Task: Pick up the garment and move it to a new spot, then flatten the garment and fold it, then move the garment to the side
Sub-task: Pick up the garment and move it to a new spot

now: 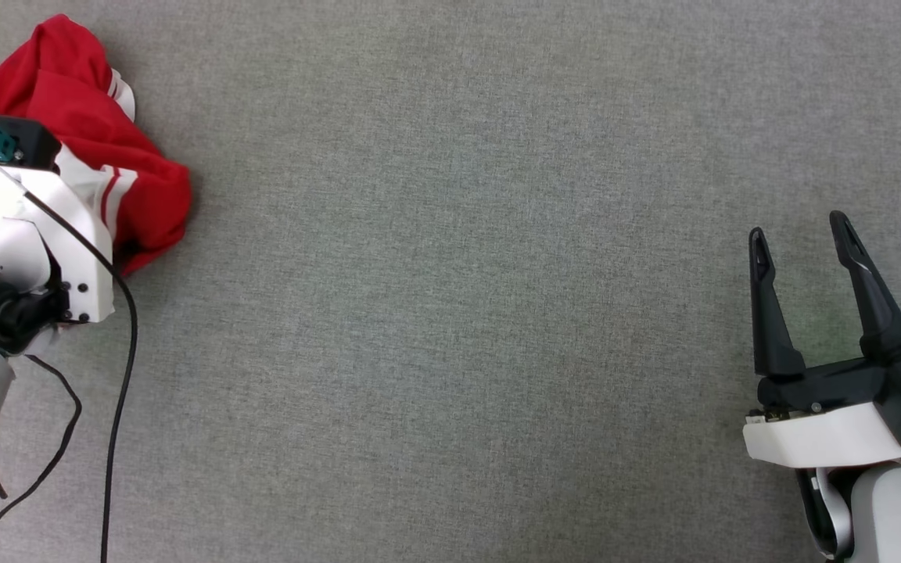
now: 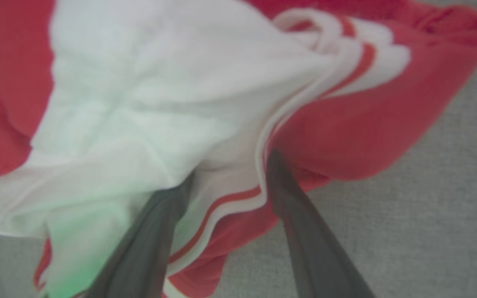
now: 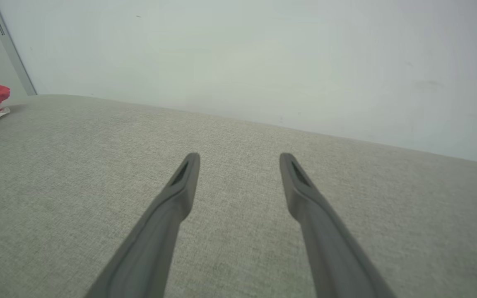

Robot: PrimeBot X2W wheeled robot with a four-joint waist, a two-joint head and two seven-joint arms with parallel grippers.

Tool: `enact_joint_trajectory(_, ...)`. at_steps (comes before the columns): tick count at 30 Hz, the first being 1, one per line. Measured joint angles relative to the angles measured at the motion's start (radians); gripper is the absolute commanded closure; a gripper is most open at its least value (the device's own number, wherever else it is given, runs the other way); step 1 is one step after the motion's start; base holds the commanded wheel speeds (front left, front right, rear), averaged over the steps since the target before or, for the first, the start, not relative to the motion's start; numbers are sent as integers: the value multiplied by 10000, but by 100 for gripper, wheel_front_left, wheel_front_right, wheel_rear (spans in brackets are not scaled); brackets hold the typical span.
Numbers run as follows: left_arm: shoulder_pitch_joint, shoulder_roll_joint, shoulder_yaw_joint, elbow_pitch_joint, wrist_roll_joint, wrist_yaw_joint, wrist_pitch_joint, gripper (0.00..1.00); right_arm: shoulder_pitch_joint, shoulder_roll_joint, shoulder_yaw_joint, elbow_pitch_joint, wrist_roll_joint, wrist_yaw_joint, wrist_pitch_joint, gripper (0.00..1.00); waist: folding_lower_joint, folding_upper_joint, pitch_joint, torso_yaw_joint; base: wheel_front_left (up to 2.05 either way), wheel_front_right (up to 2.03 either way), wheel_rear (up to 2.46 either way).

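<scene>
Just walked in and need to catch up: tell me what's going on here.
A two-armed robot is starting on a crumpled red and white garment, bunched at the far left of the grey cloth surface. Its left end effector is down in the heap, fingers spread, with a striped fold between them; it is not closed on it. The right end effector is open and empty over bare surface, well away from the garment. Nothing is flattened or folded yet.
</scene>
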Motion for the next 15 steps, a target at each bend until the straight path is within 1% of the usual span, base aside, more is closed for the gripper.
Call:
enact_joint_trajectory(3, -31, 13, -314, 40, -136, 27, -460, 100, 3, 0, -25, 77, 4, 0, 0, 0, 0, 0, -131, 23, 0, 0, 0)
enact_joint_trajectory(6, -63, 132, -591, 29, 35, 8, -1310, 100, 10, 0, 4, 128, 40, 0, 0, 0, 1, -1, -359, 73, 0, 0, 0)
enact_joint_trajectory(8, -101, 113, -591, -104, -151, -12, -1879, 100, 29, 0, 8, 167, 94, 0, 0, 0, 1, -1, -551, 106, 0, 0, 0)
enact_joint_trajectory(11, -432, 174, -750, -556, -173, -23, -2562, 100, 160, 0, 23, 228, 171, 0, 0, 0, 1, -1, -900, 165, 0, 0, 0)
enact_joint_trajectory(15, -668, 483, -1108, -1350, -196, -23, -3070, 100, 331, 0, 71, 314, 291, -2, 0, 0, 1, -1, -1417, 234, 0, 0, 0)
